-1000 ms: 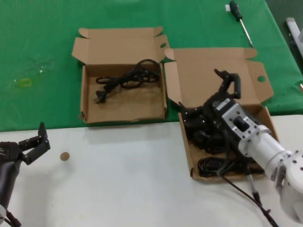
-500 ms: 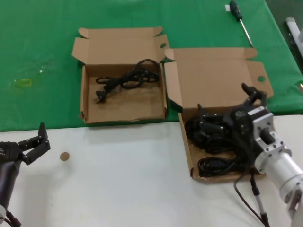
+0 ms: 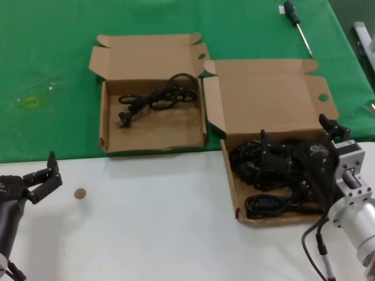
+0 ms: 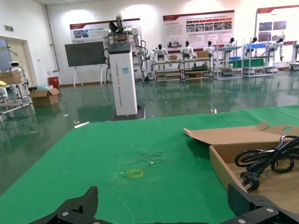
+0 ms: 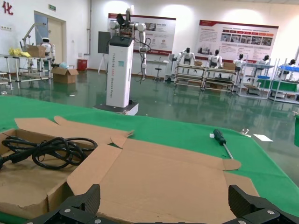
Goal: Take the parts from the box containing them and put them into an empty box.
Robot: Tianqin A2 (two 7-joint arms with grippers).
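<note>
The larger brown box (image 3: 263, 96) with the tall lid stands at the right and holds several black cable bundles (image 3: 255, 167). My right gripper (image 3: 299, 133) is open and empty, hovering over that box's far right part, just above the cables. In the right wrist view its fingers (image 5: 86, 199) frame the lid panel (image 5: 159, 172). The smaller box (image 3: 152, 137) at the left holds one black cable (image 3: 155, 99), which also shows in the left wrist view (image 4: 266, 158). My left gripper (image 3: 41, 175) is open and parked at the near left.
A green-handled screwdriver (image 3: 296, 23) lies on the green cloth at the far right. A small brown disc (image 3: 80, 193) lies on the white table near my left gripper. The two boxes stand side by side with their flaps touching.
My right gripper has drawn back to the right and toward me from deeper over the larger box, empty. The cables stay in the box. The left arm has not moved.
</note>
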